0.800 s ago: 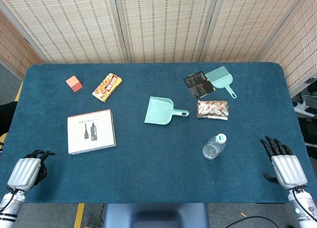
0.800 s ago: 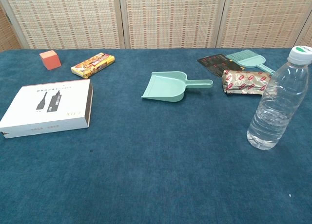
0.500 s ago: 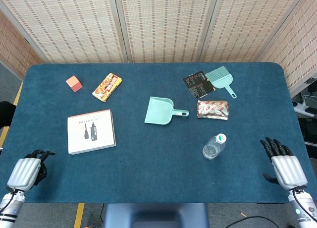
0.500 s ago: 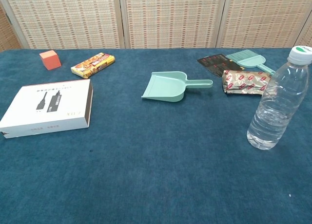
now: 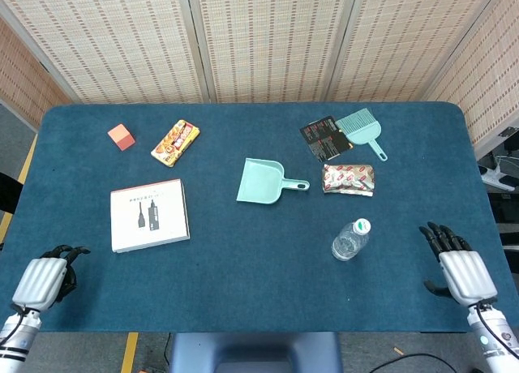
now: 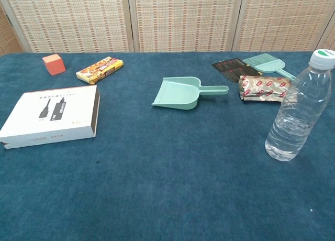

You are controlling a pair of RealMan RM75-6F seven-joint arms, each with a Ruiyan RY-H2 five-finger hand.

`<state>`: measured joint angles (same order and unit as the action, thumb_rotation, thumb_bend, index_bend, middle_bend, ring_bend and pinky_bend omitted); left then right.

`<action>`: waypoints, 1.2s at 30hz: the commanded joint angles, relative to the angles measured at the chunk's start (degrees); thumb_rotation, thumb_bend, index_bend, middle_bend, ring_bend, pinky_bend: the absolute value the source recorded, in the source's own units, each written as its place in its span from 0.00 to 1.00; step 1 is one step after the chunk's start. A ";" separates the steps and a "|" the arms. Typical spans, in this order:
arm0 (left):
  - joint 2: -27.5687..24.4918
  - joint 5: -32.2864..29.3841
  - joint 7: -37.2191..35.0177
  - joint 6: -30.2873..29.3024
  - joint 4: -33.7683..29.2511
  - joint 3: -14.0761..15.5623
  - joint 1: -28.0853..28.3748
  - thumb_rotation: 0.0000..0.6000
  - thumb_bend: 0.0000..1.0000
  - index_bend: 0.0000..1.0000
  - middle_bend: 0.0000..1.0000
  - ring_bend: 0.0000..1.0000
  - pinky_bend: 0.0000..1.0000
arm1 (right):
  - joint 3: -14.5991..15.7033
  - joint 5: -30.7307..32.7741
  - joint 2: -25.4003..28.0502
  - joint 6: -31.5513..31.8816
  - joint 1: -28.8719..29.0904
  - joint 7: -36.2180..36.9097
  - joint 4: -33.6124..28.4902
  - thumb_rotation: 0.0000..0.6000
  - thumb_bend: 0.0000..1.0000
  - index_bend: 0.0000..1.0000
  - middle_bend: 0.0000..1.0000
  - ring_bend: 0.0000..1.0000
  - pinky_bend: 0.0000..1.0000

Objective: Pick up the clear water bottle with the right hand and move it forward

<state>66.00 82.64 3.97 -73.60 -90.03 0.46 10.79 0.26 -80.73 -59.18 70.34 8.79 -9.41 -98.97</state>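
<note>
From the head view: clear water bottle (image 5: 350, 240) upright on the blue counter (image 5: 243, 284), toward its near right part, just in front of a silver snack packet (image 5: 348, 179); right hand (image 5: 457, 263) well to the bottle's right near the counter's edge, fingers spread and holding nothing; left hand (image 5: 45, 277) at the near left corner, fingers curled in around nothing. From the chest view: bottle (image 6: 298, 109) standing alone at the right with its green-and-white cap on, teal dustpan (image 6: 182, 92) near the middle, white box (image 6: 52, 117) at the left, neither hand visible here.
</note>
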 commanded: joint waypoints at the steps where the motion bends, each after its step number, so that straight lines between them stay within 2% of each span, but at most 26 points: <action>1: -0.28 0.32 0.18 -0.44 -0.49 0.08 -0.20 1.00 0.87 0.28 0.34 0.22 0.37 | -0.07 -1.01 0.55 -2.70 1.62 5.83 0.48 1.00 0.11 0.00 0.00 0.00 0.18; 8: -0.87 -0.34 0.74 -0.62 -1.43 0.09 -0.55 1.00 0.87 0.28 0.34 0.22 0.37 | -1.16 -5.81 -1.65 -6.85 5.70 27.72 6.40 1.00 0.11 0.00 0.00 0.00 0.18; 14: -1.01 -0.53 1.43 -0.64 -1.99 0.10 -0.63 1.00 0.88 0.28 0.34 0.22 0.37 | -1.34 -10.13 -4.93 -9.53 10.09 40.76 11.26 1.00 0.12 0.00 0.00 0.00 0.18; 23: -1.03 -0.39 0.80 -0.53 -1.80 0.06 -0.57 1.00 0.87 0.28 0.34 0.22 0.37 | -2.25 -11.00 -7.93 -13.80 15.98 48.37 12.51 1.00 0.11 0.00 0.00 0.00 0.18; 29: -1.21 -0.13 0.17 -0.70 -1.79 0.04 -0.61 1.00 0.87 0.29 0.34 0.22 0.37 | -2.37 -10.96 -9.74 -15.37 18.62 50.72 13.00 1.00 0.12 0.00 0.02 0.00 0.18; 31: -1.27 -0.07 0.02 -0.79 -1.83 0.03 -0.64 1.00 0.87 0.29 0.34 0.22 0.37 | -2.71 -10.30 -10.58 -14.83 18.70 49.98 13.46 1.00 0.12 0.04 0.07 0.01 0.21; 33: -1.31 -0.02 -0.10 -0.84 -1.84 0.00 -0.64 1.00 0.88 0.29 0.34 0.22 0.37 | -3.22 -9.21 -11.69 -13.78 18.45 48.08 13.91 1.00 0.12 0.14 0.18 0.07 0.31; 36: -1.30 0.01 -0.21 -0.83 -1.83 0.01 -0.65 1.00 0.88 0.29 0.34 0.22 0.37 | -3.84 -7.75 -12.78 -12.40 18.01 45.66 14.20 1.00 0.13 0.34 0.39 0.27 0.46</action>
<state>64.70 82.66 3.76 -74.43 -91.86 0.47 10.14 -3.08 -89.43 -71.15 57.02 27.08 37.47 -85.10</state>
